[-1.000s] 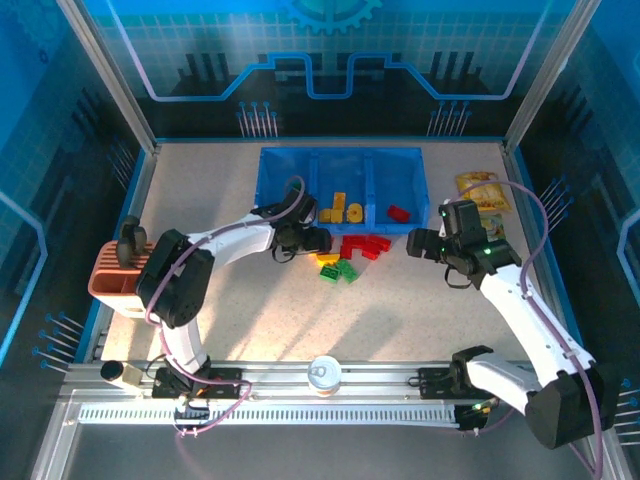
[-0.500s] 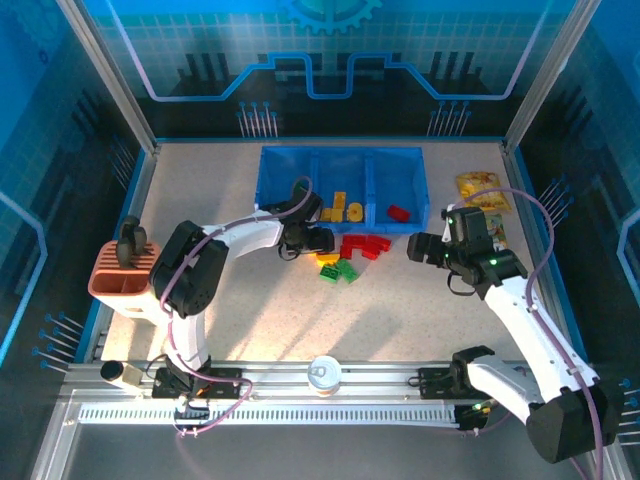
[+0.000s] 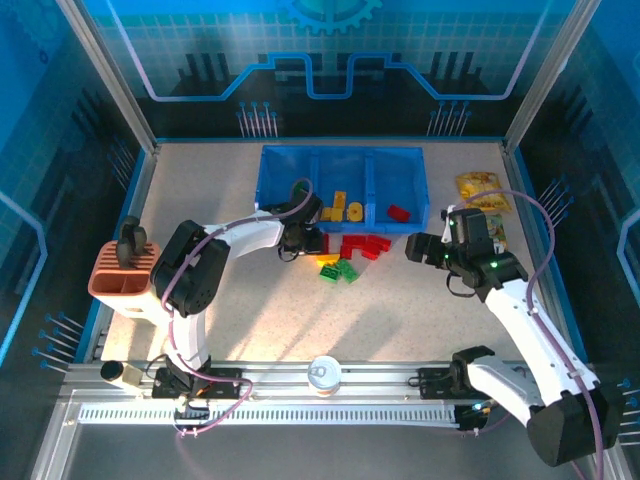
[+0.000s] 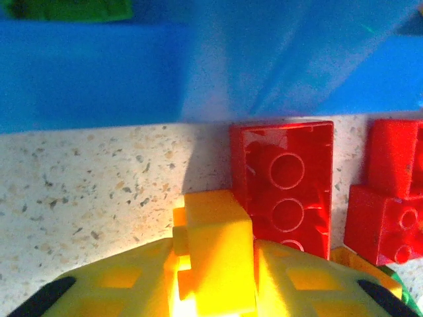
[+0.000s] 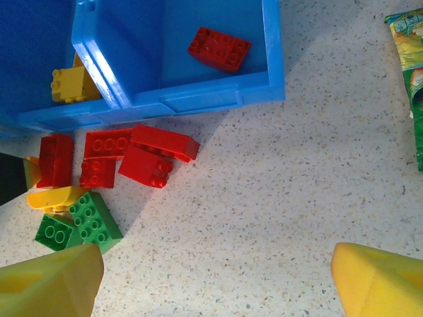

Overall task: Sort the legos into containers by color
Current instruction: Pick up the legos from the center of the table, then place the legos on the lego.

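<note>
One small yellow studded plastic brick (image 4: 215, 231), just before the near wall of the translucent blue plastic tray (image 3: 265, 180), is now clamped in the left gripper (image 4: 215, 267), which has just closed. A lift into the tray's yellow compartment seems next. Beside the tray, the right gripper (image 5: 211, 284) hangs spread and empty.

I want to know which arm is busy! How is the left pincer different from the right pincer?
The left pincer is shut on a yellow lego; the right pincer is open and empty. The left pincer is down beside the red legos; the right pincer hangs over bare table. Both have yellow fingers.
</note>
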You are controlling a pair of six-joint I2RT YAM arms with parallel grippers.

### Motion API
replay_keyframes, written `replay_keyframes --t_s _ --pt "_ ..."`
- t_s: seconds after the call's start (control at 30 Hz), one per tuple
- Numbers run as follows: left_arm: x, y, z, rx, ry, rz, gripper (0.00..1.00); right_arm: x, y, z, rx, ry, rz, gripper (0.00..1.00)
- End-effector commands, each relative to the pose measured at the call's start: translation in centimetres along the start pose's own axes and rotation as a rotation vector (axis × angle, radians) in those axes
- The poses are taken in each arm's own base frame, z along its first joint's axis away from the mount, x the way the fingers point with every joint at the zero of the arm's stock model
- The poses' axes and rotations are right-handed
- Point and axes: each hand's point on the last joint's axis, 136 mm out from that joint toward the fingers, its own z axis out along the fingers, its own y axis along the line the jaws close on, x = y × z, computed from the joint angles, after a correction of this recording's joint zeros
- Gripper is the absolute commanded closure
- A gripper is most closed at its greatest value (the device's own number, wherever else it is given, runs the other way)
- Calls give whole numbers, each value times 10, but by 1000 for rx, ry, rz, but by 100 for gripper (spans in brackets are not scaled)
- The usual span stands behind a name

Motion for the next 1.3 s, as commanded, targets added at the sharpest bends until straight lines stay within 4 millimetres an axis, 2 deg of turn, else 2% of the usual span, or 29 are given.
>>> replay_keyframes --t_s 0.0,0.27,0.43,0.57,0.73,0.93,1.1,1.27 --pt "3 11 -11 -48 6 4 71 1 -2 -4 -12 -12 30 10" --pt "-7 2 -51 -9 -75 3 73 3 0 -10 -29 -21 42 10" --pt "-29 -16 -75 16 -140 36 73 5 5 -11 -58 -16 55 10" --pt "-48 -29 -80 23 -157 63 73 9 9 -13 -70 -3 53 10" --pt "-57 -34 -71 6 -145 60 73 13 9 -20 -68 -19 53 10" --pt "-41 -32 -67 -9 -127 69 73 16 5 -25 -54 -26 49 11" --pt "-15 -31 -66 -24 -103 90 73 17 7 -20 -70 -15 59 10" --pt "12 -26 -55 -46 -57 105 72 17 13 -15 -84 -6 55 10"
